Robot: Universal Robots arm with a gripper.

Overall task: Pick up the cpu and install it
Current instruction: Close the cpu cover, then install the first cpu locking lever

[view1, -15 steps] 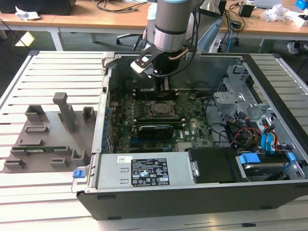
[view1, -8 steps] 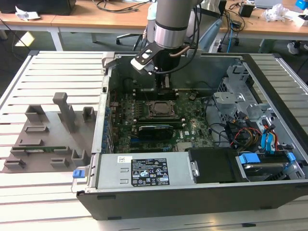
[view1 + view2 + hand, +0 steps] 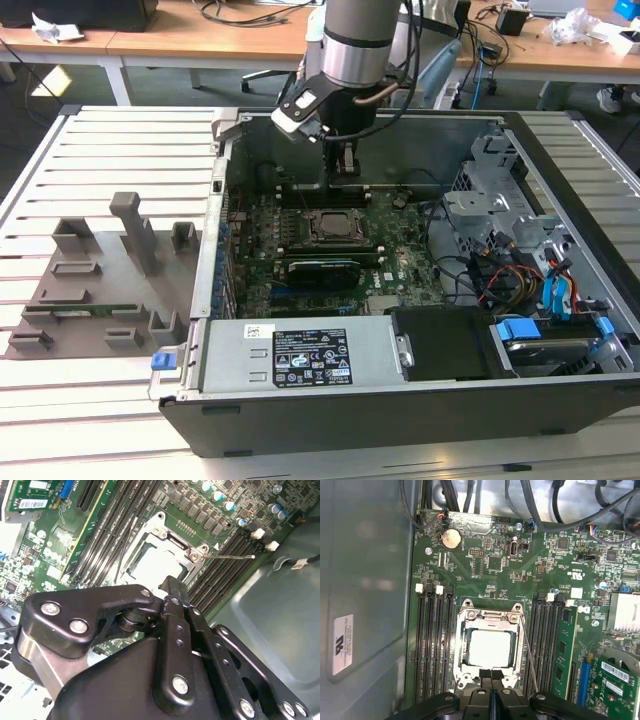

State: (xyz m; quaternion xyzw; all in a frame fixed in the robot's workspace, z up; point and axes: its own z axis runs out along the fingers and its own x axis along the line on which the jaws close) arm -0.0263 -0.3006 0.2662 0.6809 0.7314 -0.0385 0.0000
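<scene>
The cpu (image 3: 490, 647), a pale silvery square, lies flat inside the metal-framed socket (image 3: 461, 630) on the green motherboard; it also appears as the cpu (image 3: 155, 565) and, in the exterior view, the cpu (image 3: 335, 226). My gripper (image 3: 491, 676) hangs just above the socket's edge, a little off the chip, with its black fingers pressed together and nothing between them. In the second wrist view the gripper (image 3: 169, 586) points down toward the socket frame. The exterior view shows the gripper (image 3: 343, 168) inside the open computer case, over the board's far side.
Memory slots (image 3: 434, 645) flank the socket, and a thin lever wire (image 3: 529, 655) runs along one side. A black expansion card (image 3: 320, 270), a power supply (image 3: 300, 355) and a drive cage with cables (image 3: 520, 250) fill the case. A grey fixture (image 3: 100, 280) sits on the slatted table.
</scene>
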